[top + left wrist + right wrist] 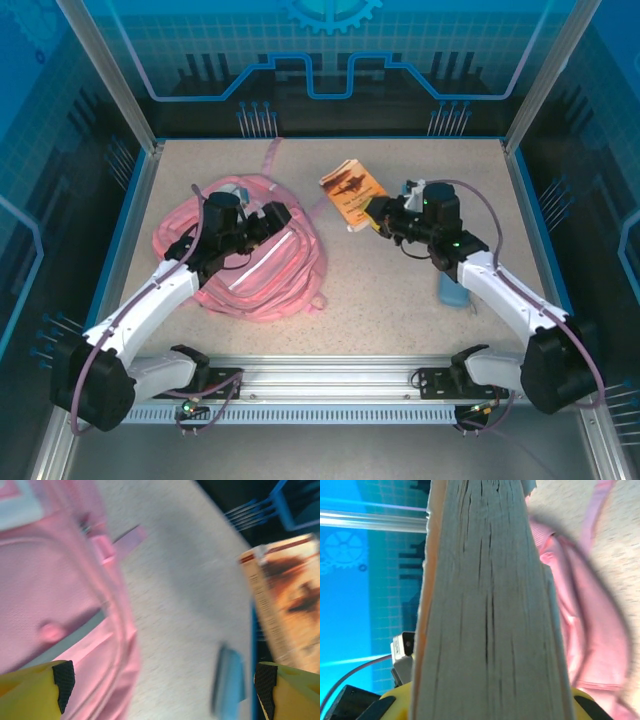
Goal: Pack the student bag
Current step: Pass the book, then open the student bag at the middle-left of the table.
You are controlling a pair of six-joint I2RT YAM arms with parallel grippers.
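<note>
The student bag (250,262), a soft pink backpack, lies crumpled on the left half of the table; its fabric, a strap and a whitish patch show in the left wrist view (45,605). Over the bag's right edge my left gripper (275,220) (165,680) stands open, with bare table between its yellow fingers (35,685). Near mid-table my right gripper (378,215) (490,705) is shut on an orange-covered book (352,192). That book's grey page edge (485,605) stands upright between the jaws, and pink bag fabric (590,630) lies beyond it.
A small blue object (455,290) (227,680) lies on the table under the right arm. The table's blue rim (330,139) and the enclosure posts bound the surface. The left wrist view catches the book's cover (290,595) at its right edge.
</note>
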